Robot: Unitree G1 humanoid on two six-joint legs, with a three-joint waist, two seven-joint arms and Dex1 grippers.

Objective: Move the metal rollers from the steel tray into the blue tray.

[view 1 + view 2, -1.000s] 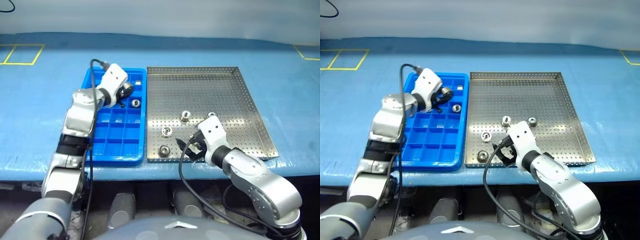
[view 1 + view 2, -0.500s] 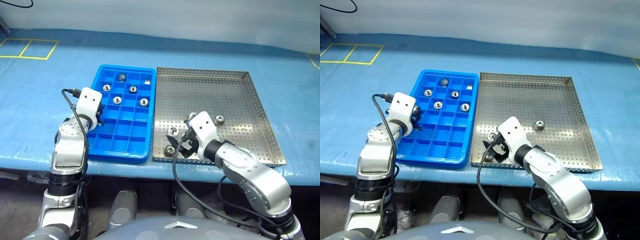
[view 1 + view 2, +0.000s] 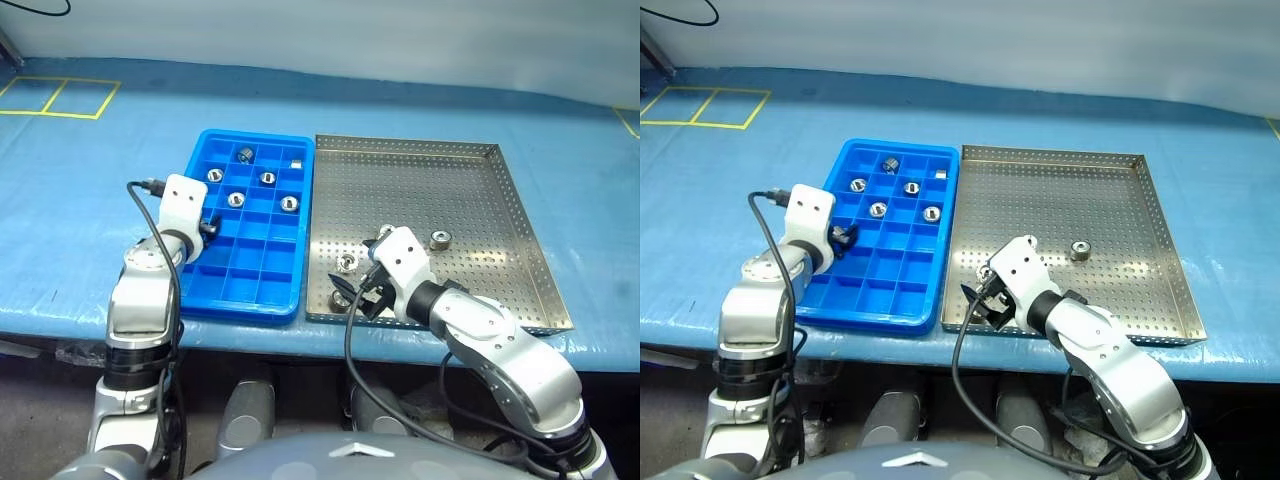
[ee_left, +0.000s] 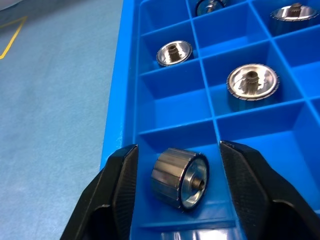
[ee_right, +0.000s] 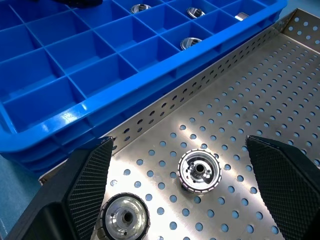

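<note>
Left eye view: the blue tray (image 3: 250,225) lies touching the steel tray (image 3: 480,200) on the tabletop (image 3: 80,190). Six metal rollers (image 3: 267,178) sit in compartments at the blue tray's far end; four more are visible on the steel tray's perforated floor, beside its near corner next to the blue tray, so the transfer appears roughly half done. Left wrist view: the left tool (image 4: 176,186) stands parted, and a roller lying on its side (image 4: 180,178) sits between its fingers, apart from both, in a compartment by the blue tray's outer wall. Right wrist view: the right tool (image 5: 195,190) is spread wide and empty above two rollers beside the blue tray's wall.
</note>
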